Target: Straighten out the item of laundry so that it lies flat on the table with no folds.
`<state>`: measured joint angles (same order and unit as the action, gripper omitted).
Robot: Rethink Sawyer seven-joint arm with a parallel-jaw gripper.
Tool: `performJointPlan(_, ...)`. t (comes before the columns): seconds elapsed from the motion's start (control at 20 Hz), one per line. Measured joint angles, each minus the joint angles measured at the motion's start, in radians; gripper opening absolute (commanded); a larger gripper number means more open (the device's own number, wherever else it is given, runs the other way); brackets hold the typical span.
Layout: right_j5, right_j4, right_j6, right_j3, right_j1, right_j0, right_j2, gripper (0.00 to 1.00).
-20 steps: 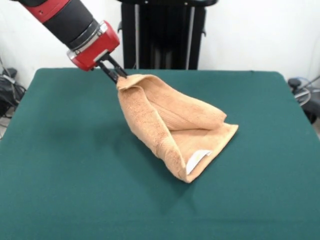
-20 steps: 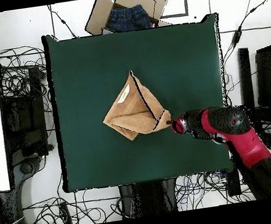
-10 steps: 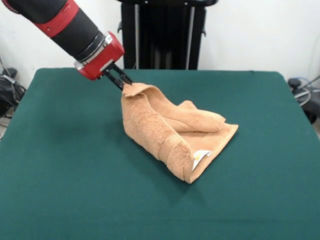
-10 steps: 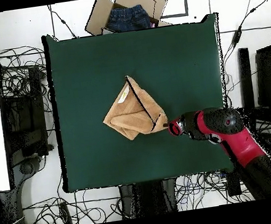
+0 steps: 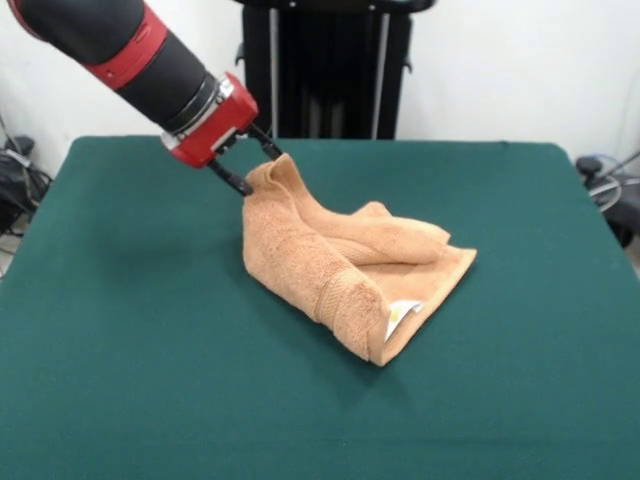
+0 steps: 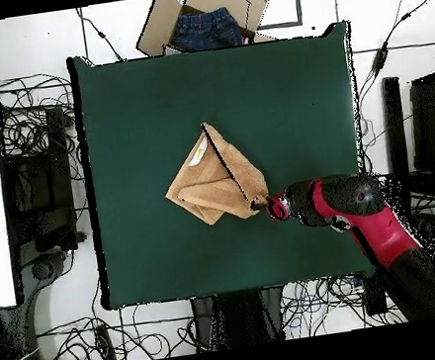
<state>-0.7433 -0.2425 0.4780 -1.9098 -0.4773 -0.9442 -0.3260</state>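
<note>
- Tan terry towel (image 5: 340, 262) (image 6: 217, 176) lay crumpled and folded near the middle of the dark green felt tabletop (image 5: 150, 380) (image 6: 289, 88), one corner raised off the surface.
- Small white label (image 5: 402, 312) showed at its lower folded edge.
- Gripper (image 5: 256, 166) (image 6: 261, 205) of the red and black arm (image 5: 150, 60) sat at the raised corner; fingers (image 5: 268, 148) were spread, one on each side of the corner, no clear pinch.
- Cardboard box with blue jeans (image 6: 203, 20) sat on the floor beyond the tabletop's edge.
</note>
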Motion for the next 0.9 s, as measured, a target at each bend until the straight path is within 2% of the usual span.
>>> performJointPlan(0.5, -0.107, 0.007, 0.000, 0.051, 0.033, 0.001, 0.001, 1.00)
performJointPlan(0.9, -0.335, 0.103, 0.000, 0.226, 0.065, 0.044, 0.025, 1.00)
